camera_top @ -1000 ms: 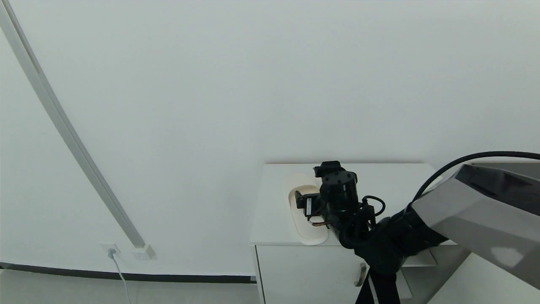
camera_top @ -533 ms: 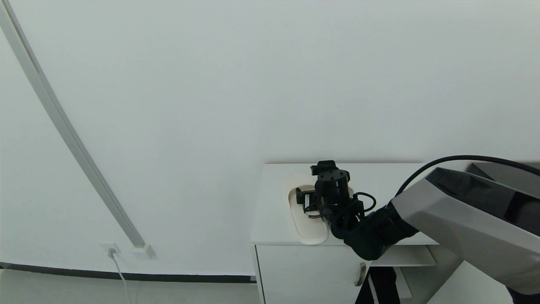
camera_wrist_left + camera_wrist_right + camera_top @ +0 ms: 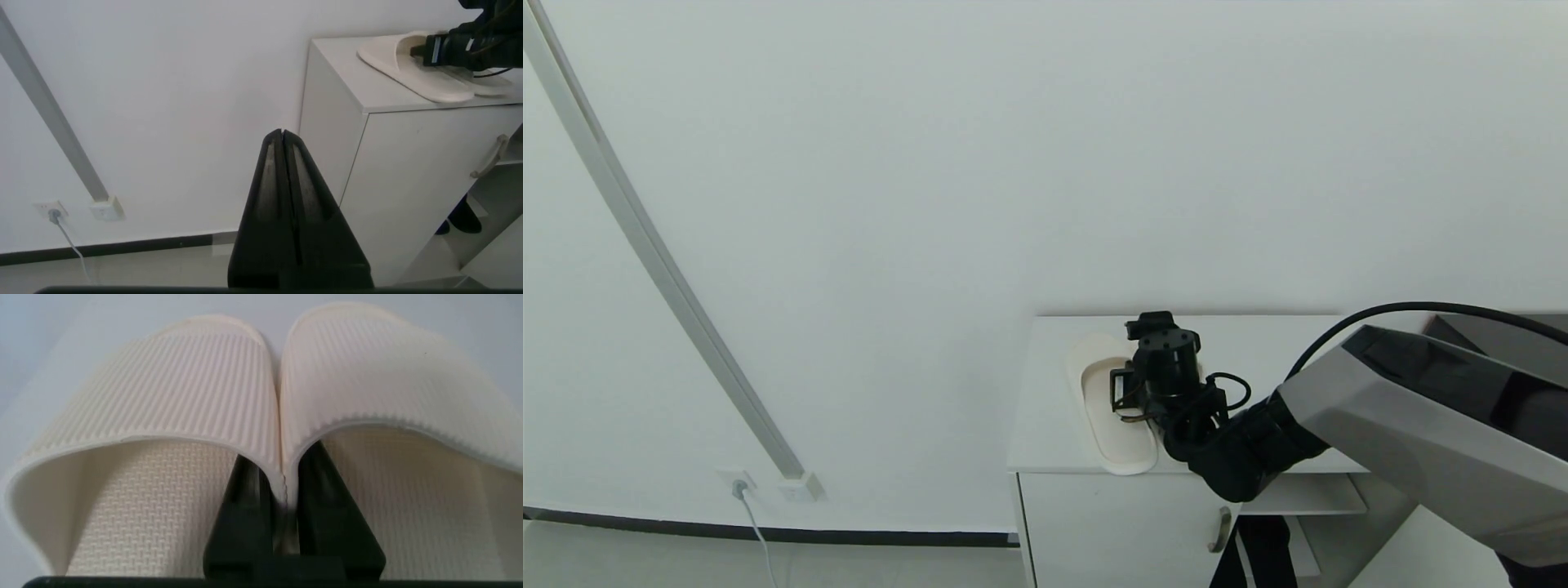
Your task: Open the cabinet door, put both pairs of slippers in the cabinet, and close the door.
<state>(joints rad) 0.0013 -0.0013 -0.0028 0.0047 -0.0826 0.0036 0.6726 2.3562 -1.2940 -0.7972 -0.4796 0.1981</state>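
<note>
Resting on one cabinet (image 3: 1049, 429), two slippers (image 3: 1104, 437) are pinched by the right gripper (image 3: 282, 483); left gripper (image 3: 283, 145) closed.

We see the right arm (image 3: 1421, 425) clad in a grey, angular shell with a dark panel inset on top. At its 9 o'clock end a black cloth sleeve (image 3: 1241, 461) wraps the joint. A thick black cable (image 3: 1413, 306) arcs over the shell. The wrist module (image 3: 1168, 359) is a black cylinder with small screw holes in its cap, and thin looped wires (image 3: 1227, 376) sit at its 4 o'clock. The right gripper (image 3: 282, 482) has black wedge-shaped fingers. The left gripper (image 3: 282, 139) is matte black, with a thin seam between its flat fingers.
</note>
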